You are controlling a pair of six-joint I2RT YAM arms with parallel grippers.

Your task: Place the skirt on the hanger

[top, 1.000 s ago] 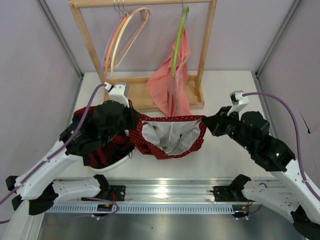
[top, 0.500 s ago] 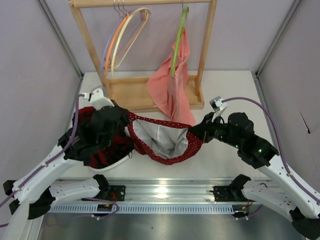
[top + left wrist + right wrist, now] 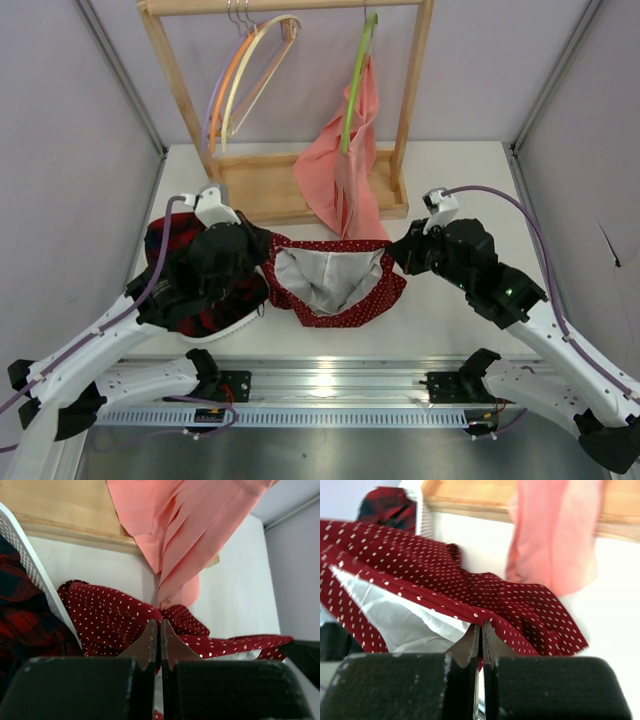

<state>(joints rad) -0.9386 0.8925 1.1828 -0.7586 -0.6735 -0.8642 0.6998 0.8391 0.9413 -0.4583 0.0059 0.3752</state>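
Left gripper point(image 3: 160, 626) first: we see its two fingers pressed together, with a fold of the skirt point(image 3: 112, 615) pinched between the tips. Same story for the right gripper point(image 3: 480, 628), clamped tight on the dotted edge where the pale lining shows. So that's two grippers, both biting one skirt.

From above, the skirt hangs stretched between them with its opening facing up, the grey-white lining on show and the red part sagging toward the table point(image 3: 455, 175). We can't tell if the bottom touches it. It sits just in front of the wooden rack point(image 3: 172, 75).

Just left of the left gripper there's one white basket point(image 3: 31, 567) holding one plaid garment point(image 3: 22, 625).

Up on the rack's rail we count four hangers. Three are bunched at the left: the lilac hanger point(image 3: 211, 100), the orange hanger point(image 3: 228, 75) and the cream hanger point(image 3: 270, 24), which is bare and well apart from the skirt. The lime-green hanger point(image 3: 355, 80) hangs alone on the right with one pink cloth point(image 3: 345, 170) draped off it, its lower end dangling just behind the skirt.
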